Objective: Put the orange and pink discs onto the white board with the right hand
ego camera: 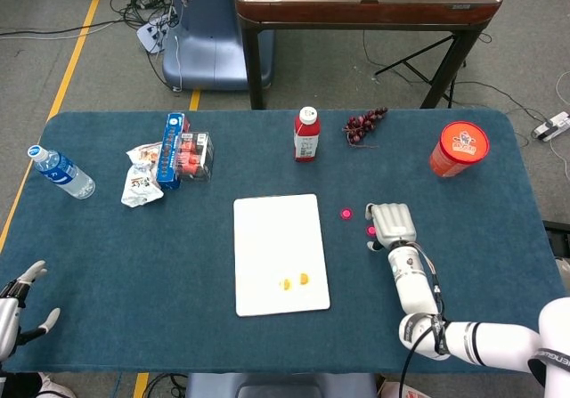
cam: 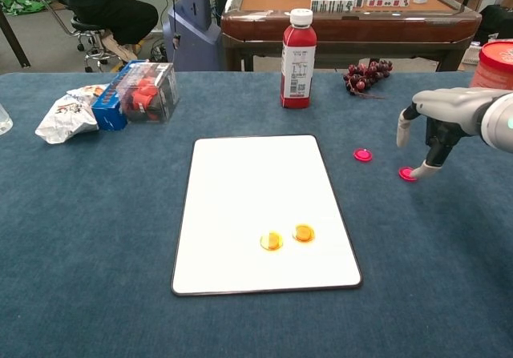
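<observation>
Two orange discs (cam: 272, 241) (cam: 303, 232) lie side by side on the lower part of the white board (cam: 248, 174), seen in the head view as discs (ego camera: 286, 284) (ego camera: 304, 279) on the board (ego camera: 274, 224). Two pink discs lie on the blue cloth right of the board: one (cam: 363, 155) (ego camera: 346, 213) nearer it, one (cam: 408, 174) (ego camera: 371, 231) further right. My right hand (cam: 439, 118) (ego camera: 392, 223) hovers over the further pink disc, fingers apart, one fingertip touching it. My left hand (ego camera: 20, 302) rests open at the table's near left edge.
A red drink bottle (cam: 298, 47) and a bunch of dark grapes (cam: 366, 74) stand behind the board. An orange-red tub (cam: 493, 70) sits far right. Snack packs (cam: 136, 92) and a crumpled wrapper (cam: 66, 116) lie at the left, with a water bottle (ego camera: 61, 172) beyond.
</observation>
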{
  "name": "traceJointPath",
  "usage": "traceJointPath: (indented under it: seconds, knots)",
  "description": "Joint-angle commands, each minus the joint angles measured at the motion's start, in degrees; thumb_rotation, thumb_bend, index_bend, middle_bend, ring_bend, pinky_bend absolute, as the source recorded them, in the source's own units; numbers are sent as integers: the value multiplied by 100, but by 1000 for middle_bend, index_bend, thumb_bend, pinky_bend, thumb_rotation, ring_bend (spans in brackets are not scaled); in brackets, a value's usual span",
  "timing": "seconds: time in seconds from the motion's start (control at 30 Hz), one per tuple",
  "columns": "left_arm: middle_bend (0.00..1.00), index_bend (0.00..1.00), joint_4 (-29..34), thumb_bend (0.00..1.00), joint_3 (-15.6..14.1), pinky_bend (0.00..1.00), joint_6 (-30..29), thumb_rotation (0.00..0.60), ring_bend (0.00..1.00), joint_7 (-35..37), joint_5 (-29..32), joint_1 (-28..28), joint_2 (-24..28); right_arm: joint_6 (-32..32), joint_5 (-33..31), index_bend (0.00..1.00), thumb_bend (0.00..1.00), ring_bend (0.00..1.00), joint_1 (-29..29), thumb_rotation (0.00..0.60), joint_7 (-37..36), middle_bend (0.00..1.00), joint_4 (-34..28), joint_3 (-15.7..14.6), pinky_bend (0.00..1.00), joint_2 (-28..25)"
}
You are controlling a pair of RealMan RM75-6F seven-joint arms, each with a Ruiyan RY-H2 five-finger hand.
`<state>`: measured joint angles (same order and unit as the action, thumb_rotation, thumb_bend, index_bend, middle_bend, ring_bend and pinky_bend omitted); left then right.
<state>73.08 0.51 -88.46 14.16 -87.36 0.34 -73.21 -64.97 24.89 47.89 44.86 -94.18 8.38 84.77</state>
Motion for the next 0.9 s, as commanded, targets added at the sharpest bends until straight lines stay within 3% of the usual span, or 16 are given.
traceJointPath:
  seconds: [0.03,0.37,0.9]
  knots:
    - [243,139,-25,287,-6,503,2,600,260,22,9,9,-7,132,-170,368,158,1000,49,600,-10,1000,287,60,1000,157]
    - [243,139,-156,286,-27,505,35,600,260,115,35,33,-68,342,-426,390,193,1000,131,600,34,1000,852,132,1000,443]
    - [243,139,-242,286,-38,505,36,600,260,186,45,59,-104,508,-577,414,212,1000,130,600,62,1000,1156,153,1000,612]
